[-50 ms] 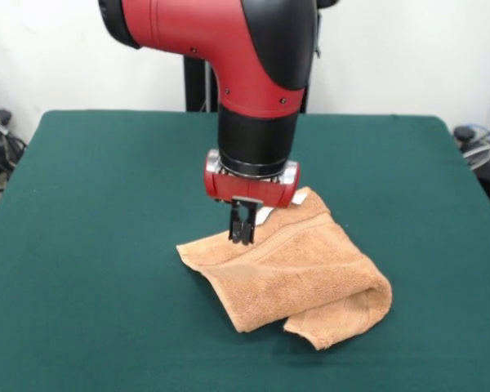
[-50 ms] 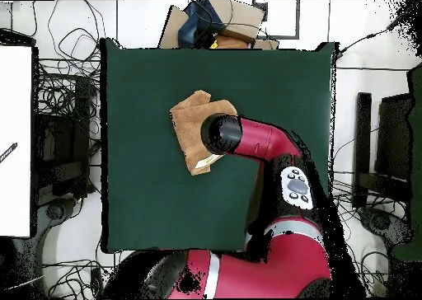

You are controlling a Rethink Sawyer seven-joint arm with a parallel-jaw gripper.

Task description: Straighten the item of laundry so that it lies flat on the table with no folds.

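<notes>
In the front view one tan towel (image 1: 298, 273) lies on the dark green desk (image 1: 90, 245), a little off the desk's middle, and it is not flat: one side is rolled over on itself into a thick rounded fold, and a loose flap sticks out beneath that fold toward the desk's near edge. A woven band runs across the towel's upper layer. One red and black arm (image 1: 245, 57) comes straight down over the towel's far edge, and its single claw (image 1: 242, 231) has its dark fingers drawn close together with their tips above that edge, right where a small white tag (image 1: 298, 198) shows just beside the red wrist housing. The fingers are above the towel, not gripping it. In the overhead view the same one towel (image 2: 191, 115) appears as a tan patch on the desk (image 2: 148, 189), lying in the half of the desk away from the robot's base and near the desk's middle line. Here the arm (image 2: 255, 138) reaches from the base across the desk and its black end covers part of the towel, so the claw is hidden, though the tag still shows. This view adds what the front one lacks: a brown box (image 2: 218, 21) past the desk's far edge.
</notes>
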